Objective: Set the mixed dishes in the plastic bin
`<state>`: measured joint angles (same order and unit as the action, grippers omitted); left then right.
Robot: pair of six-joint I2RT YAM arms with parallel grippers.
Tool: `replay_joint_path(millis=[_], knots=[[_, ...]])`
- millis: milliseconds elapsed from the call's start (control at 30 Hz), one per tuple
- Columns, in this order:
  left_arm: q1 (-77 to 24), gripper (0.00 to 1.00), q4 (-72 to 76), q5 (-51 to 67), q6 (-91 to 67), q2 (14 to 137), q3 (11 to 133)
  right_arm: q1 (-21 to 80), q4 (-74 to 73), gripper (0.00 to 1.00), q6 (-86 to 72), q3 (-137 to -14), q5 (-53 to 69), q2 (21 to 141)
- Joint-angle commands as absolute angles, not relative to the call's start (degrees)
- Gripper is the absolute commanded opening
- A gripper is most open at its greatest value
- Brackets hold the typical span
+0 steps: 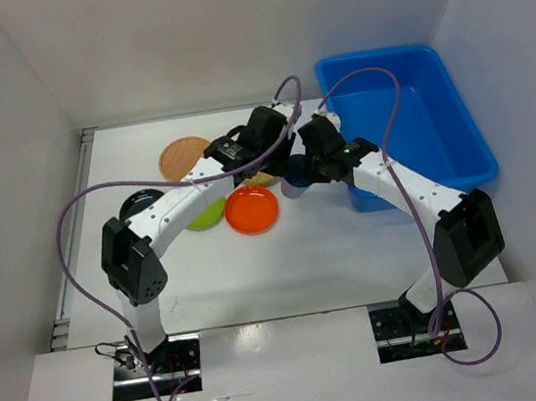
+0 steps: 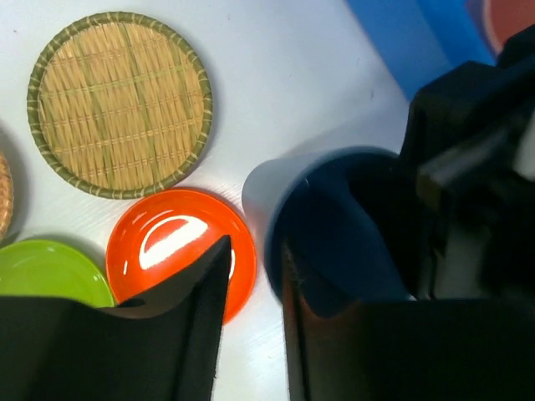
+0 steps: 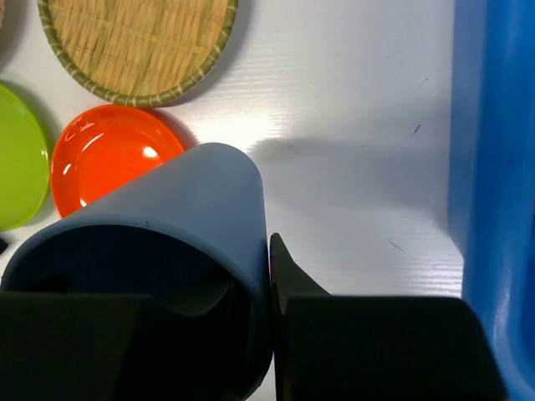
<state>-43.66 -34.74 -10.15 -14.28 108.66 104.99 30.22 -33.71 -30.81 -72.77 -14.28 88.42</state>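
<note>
The right gripper (image 3: 251,284) has its jaws clenched on the wall of the blue cup (image 3: 167,209), one finger inside and one outside. The cup is at 3 o'clock from the orange plate (image 1: 251,209) and at 9 o'clock from the blue bin (image 1: 457,136), outside it. The left gripper (image 2: 255,259) has its jaws a little apart beside the cup's rim, grasping nothing.
</note>
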Motion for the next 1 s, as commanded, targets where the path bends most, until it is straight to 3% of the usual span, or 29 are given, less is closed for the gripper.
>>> replay_joint_path(millis=[0, 167, 267, 533, 667, 767, 967], knots=[[-43.3, 0.39, -32.5, -10.3, -16.3, 102.0, 104.7, 29.7, -32.1, 0.00, -33.5, -75.0, -19.2, 85.7], [-43.3, 0.75, -31.5, -8.9, -16.8, 96.6, 104.2, 29.7, -32.1, 0.00, -34.8, -73.6, -20.8, 83.8], [-43.3, 0.86, -29.4, -8.2, -17.3, 91.6, 102.8, 29.7, -32.1, 0.00, -34.8, -74.1, -21.4, 83.8], [-39.3, 0.97, -25.0, -19.4, -20.0, 75.3, 90.9, 25.1, -36.0, 0.00, -32.3, -79.6, -22.4, 75.9], [-34.9, 0.99, -25.0, -32.2, -21.8, 73.0, 82.5, 21.4, -38.5, 0.00, -31.2, -80.4, -24.4, 68.5], [-28.5, 0.99, -25.6, -30.4, -23.2, 74.6, 78.9, 15.2, -39.2, 0.00, -30.1, -78.6, -22.9, 65.6], [-15.3, 0.99, -17.6, -16.1, -26.4, 74.6, 71.6, 2.1, -38.5, 0.00, -27.3, -73.1, -19.4, 59.9]])
